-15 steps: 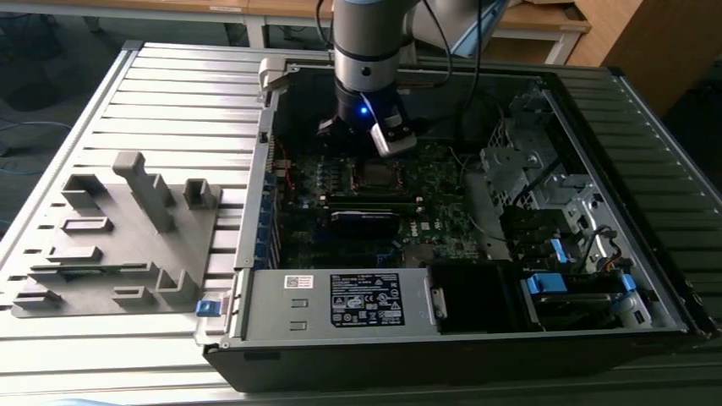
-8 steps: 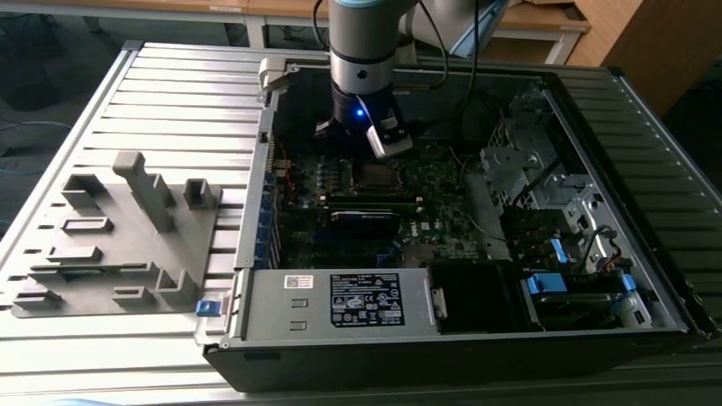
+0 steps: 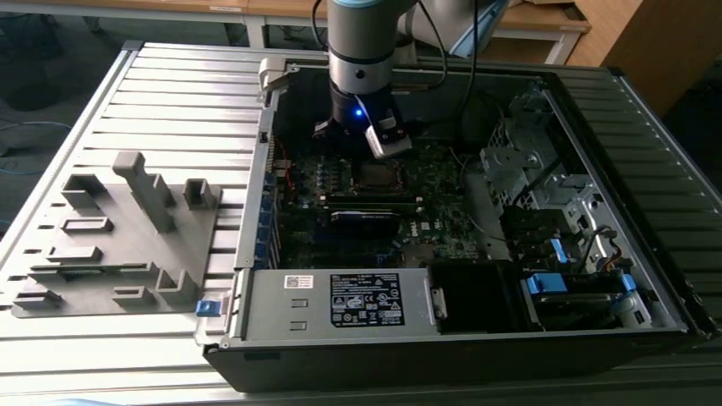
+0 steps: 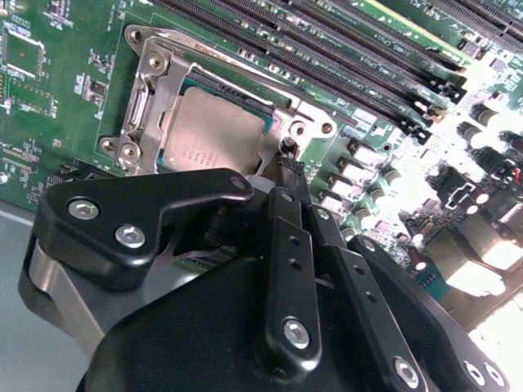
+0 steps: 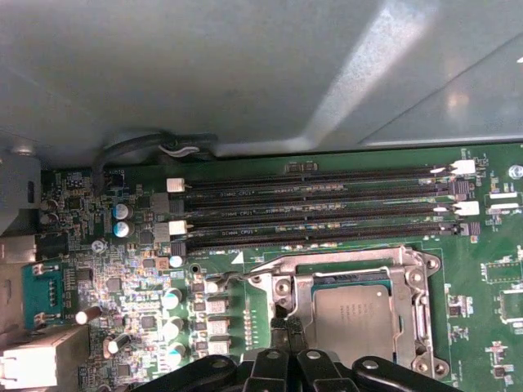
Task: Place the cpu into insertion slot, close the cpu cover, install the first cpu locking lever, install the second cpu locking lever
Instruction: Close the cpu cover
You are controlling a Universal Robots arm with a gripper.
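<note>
Gripper (image 4: 286, 167): fingertips drawn together, at a corner of the cpu cover (image 4: 155, 73). The cover lies flat around the cpu (image 4: 214, 135), which is seated in the insertion slot (image 3: 373, 176). Long black memory slots (image 4: 343, 57) run just beyond the cover.

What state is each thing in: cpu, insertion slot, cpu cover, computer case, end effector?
cpu: seated in the slot, grey top up.
insertion slot: filled by the cpu.
cpu cover: closed flat over the cpu.
computer case: side open.
end effector: low, at the cover's corner.
</note>
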